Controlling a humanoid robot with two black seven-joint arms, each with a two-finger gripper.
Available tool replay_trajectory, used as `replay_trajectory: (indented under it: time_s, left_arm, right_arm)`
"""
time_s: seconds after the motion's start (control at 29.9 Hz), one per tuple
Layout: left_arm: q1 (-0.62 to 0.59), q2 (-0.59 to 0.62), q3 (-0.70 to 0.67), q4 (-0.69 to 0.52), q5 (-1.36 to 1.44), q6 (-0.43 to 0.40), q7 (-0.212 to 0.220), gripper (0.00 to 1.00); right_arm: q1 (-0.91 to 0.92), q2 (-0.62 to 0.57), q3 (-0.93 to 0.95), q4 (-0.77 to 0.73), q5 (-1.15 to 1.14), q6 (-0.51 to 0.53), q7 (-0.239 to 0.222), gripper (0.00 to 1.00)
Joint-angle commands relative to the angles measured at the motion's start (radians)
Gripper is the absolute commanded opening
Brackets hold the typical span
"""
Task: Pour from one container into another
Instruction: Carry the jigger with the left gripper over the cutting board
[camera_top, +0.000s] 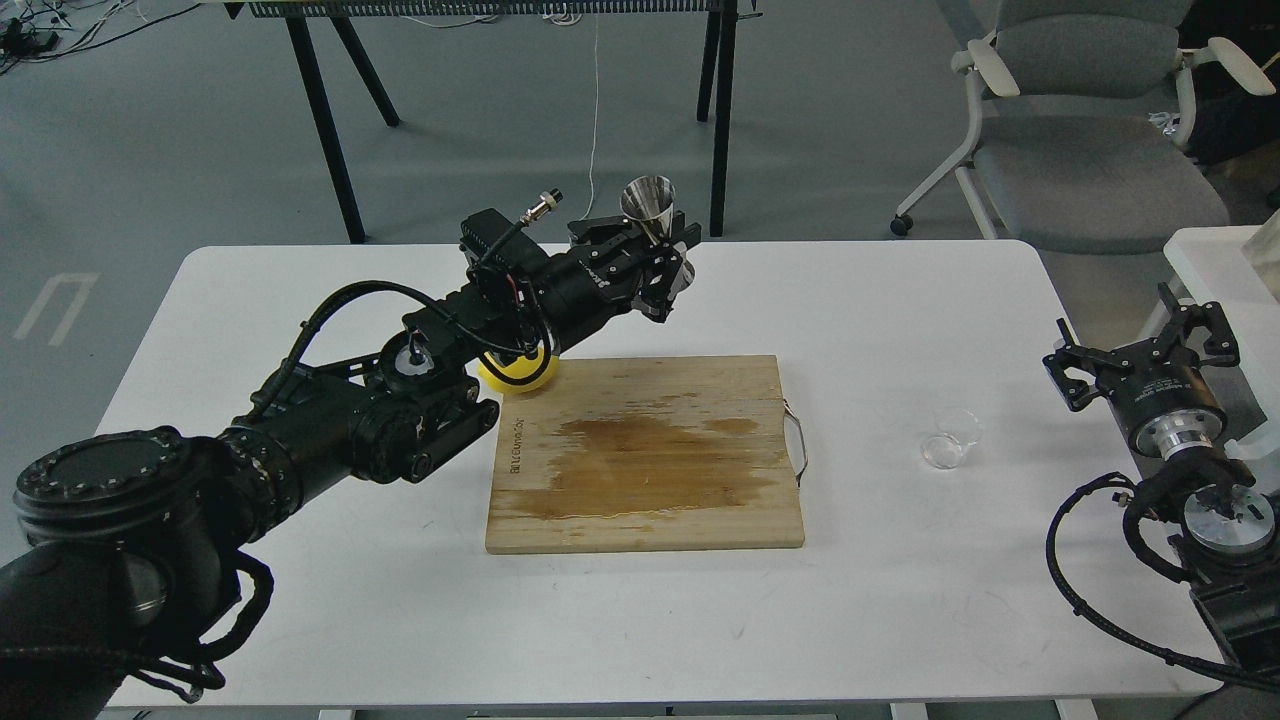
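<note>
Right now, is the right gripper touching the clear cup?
Apart. The head view shows bare white table between the right gripper, open, and the clear cup lying left of it.

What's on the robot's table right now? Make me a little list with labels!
table: white
left gripper: shut on the steel jigger, held upright above the table's far side
right gripper: open, holding nothing
clear cup: on the table, right of the board, tipped on its side
cutting board: wooden, wet stain in the middle
lemon: yellow, at the board's left far corner, partly hidden by the left arm
</note>
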Motion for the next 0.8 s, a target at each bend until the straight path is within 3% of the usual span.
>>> replay_trajectory:
  time_s: [0.0, 0.77]
  left_arm:
    - [0.037, -0.001, 0.042, 0.0, 0.006, 0.0, 0.0, 0.05]
    - [0.215, -0.001, 0.091, -0.009, 0.04, 0.0, 0.0, 0.08]
  right_arm:
    - [0.0, 0.002, 0.0, -0.001, 0.0, 0.0, 0.0, 1.0]
    - [0.001, 0.023, -0.002, -0.001, 0.0, 0.0, 0.002, 1.0]
